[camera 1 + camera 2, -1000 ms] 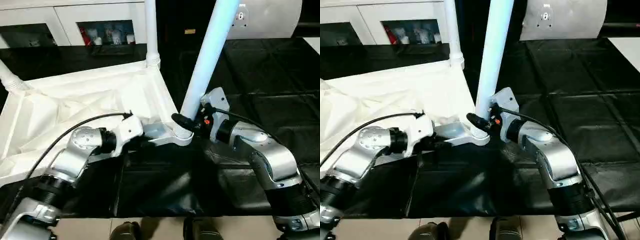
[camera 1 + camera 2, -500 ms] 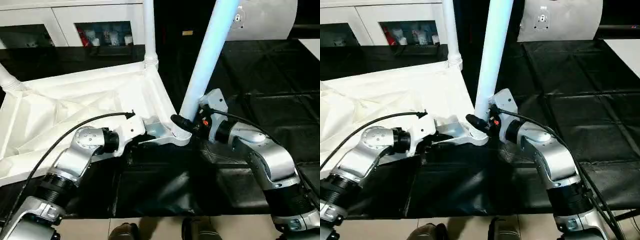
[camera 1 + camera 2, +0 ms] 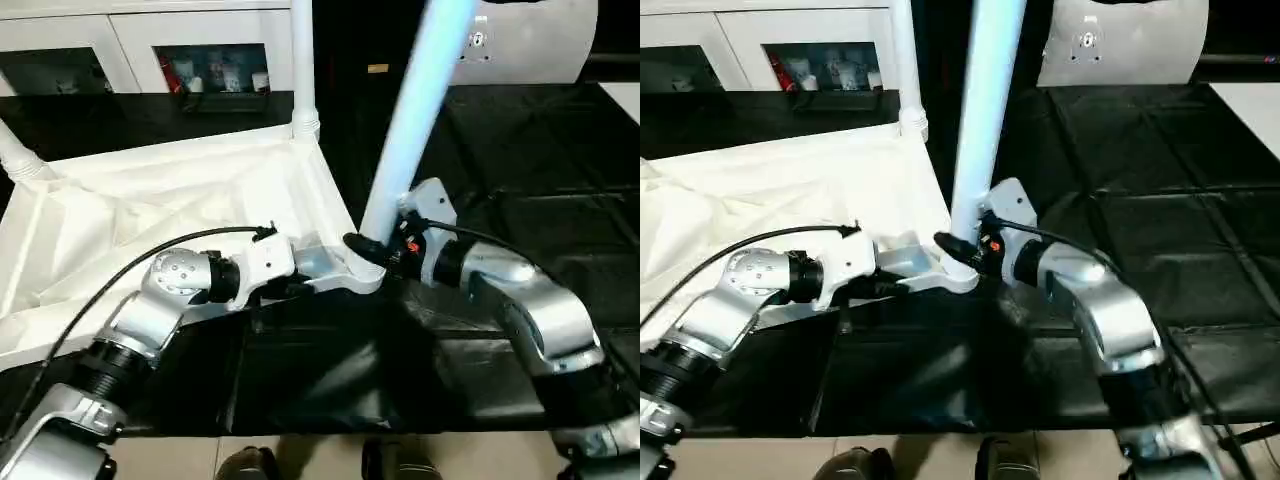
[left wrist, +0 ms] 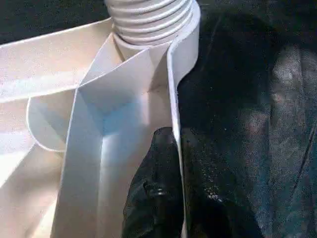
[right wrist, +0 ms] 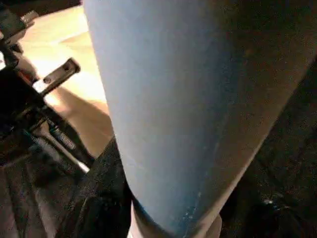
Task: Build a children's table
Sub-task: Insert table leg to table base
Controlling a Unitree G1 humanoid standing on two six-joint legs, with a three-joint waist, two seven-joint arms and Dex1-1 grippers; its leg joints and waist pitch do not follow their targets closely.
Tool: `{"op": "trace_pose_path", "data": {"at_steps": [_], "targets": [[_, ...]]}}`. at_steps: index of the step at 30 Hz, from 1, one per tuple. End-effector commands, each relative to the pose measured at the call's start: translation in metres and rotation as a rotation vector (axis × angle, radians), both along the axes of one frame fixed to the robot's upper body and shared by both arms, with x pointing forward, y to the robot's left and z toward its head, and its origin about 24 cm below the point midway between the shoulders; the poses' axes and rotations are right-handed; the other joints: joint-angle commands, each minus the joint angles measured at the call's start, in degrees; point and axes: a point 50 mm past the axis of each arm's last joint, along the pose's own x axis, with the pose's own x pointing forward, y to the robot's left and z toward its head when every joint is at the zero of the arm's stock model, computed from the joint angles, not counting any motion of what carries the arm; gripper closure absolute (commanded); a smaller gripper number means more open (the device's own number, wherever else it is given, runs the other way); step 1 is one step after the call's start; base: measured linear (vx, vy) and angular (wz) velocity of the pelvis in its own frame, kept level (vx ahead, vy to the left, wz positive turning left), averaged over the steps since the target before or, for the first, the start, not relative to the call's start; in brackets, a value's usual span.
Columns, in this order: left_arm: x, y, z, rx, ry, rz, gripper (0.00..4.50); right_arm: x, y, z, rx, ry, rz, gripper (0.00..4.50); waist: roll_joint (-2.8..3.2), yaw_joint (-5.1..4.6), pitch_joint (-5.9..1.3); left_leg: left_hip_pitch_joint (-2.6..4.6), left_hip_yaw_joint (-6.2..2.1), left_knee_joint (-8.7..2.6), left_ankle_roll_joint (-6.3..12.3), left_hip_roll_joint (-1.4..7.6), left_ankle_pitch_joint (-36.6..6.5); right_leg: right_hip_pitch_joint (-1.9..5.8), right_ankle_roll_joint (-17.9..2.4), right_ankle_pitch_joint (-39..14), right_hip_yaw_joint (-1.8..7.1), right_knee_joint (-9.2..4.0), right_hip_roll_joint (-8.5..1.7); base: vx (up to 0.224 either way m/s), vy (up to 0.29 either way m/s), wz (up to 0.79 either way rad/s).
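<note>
The children's table top lies upside down on the black sheet, ribs facing up. One white leg stands in the far corner socket and another leg at the left. A third leg rises tilted from the near corner socket. My right gripper is shut around this leg's base, seen close up as a pale column. My left gripper is shut on the top's near rim, just beside that socket, with one black finger inside the wall.
A white cabinet with glass doors and small items stands at the back. A pale panel stands at the back right. The black sheet spreads to the right of the table top. My feet show beyond the sheet's near edge.
My left gripper's fingers have closed tighter on the rim and stay in place by the socket. The right arm and the held leg are blurred, in slight motion.
</note>
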Motion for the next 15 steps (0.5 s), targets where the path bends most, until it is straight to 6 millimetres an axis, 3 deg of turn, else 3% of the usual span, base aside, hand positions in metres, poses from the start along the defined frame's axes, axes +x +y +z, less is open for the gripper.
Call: {"op": "trace_pose_path", "data": {"at_steps": [1, 2, 8, 15], "targets": [[-0.010, 0.001, -0.012, 0.072, 0.051, -0.087, 4.50, -0.003, 0.000, -0.011, -0.024, 0.078, 0.036, 2.60, -0.28, 0.05, -4.57, 0.91, -0.63, -3.70, 3.23, 2.02, -12.5, 3.51, -8.9, -23.1, 2.69, -4.78, -3.85, 0.000, 0.000, 0.00], [-0.013, -0.003, -0.011, 0.068, 0.058, -0.128, 4.50, -0.002, -0.001, -0.013, -0.041, 0.091, 0.051, 2.60, -0.69, 0.06, -4.57, 0.85, -0.65, -3.75, 3.29, 2.01, -12.2, 3.60, -9.1, -22.7, 2.69, -4.65, -3.82, 0.000, 0.000, 0.00], [-0.014, -0.010, -0.007, 0.054, 0.044, -0.200, 4.50, -0.006, -0.002, -0.018, -0.073, 0.137, 0.133, 2.60, -0.90, 0.02, -4.19, 1.08, -0.66, -3.92, 2.97, 2.14, -14.0, 3.34, -8.8, -24.8, 2.68, -4.96, -3.83, 0.000, 0.000, 0.00], [-0.008, -0.012, -0.002, 0.066, 0.019, -0.233, 4.50, -0.009, -0.002, -0.020, -0.101, 0.161, 0.182, 2.60, -1.18, -0.04, -3.29, 1.50, -0.82, -4.18, 2.36, 2.06, -17.3, 2.70, -6.3, -31.7, 2.58, -5.89, -3.95, 0.000, 0.000, 0.00]]}}
